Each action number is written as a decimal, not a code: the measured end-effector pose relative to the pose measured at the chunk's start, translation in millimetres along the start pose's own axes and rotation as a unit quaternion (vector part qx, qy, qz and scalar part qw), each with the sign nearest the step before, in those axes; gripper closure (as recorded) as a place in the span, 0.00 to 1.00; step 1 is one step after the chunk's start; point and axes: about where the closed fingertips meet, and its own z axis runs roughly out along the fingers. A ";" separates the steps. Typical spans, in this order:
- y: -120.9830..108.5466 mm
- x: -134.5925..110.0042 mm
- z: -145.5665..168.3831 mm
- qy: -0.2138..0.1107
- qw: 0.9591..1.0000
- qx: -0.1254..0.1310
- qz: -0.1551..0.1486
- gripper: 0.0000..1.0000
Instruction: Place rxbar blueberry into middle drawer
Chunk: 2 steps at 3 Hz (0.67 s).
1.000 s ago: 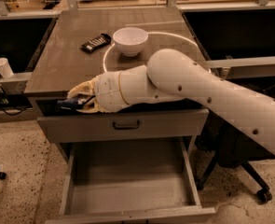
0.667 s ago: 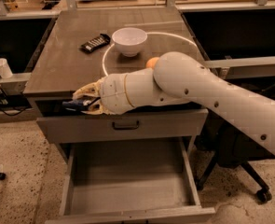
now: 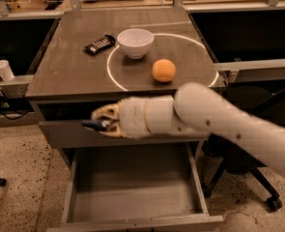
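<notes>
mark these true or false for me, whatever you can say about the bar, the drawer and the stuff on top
1. The end effector holds the rxbar blueberry in front of the cabinet, higher than the open drawer. True.
2. The bar already lies in the middle drawer. False: it is in the end effector's grip, not on the drawer's floor.
3. The white bowl stands on the cabinet top. True.
4. The orange sits inside the bowl. False: it rests on the cabinet top, apart from the bowl.
5. The black-wrapped bar lies on the picture's right of the bowl. False: it lies on its left.
</notes>
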 end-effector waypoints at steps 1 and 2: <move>79.7 50.7 -15.9 0.026 0.997 0.016 0.071 1.00; 170.4 96.3 -17.0 0.016 0.989 0.041 0.144 1.00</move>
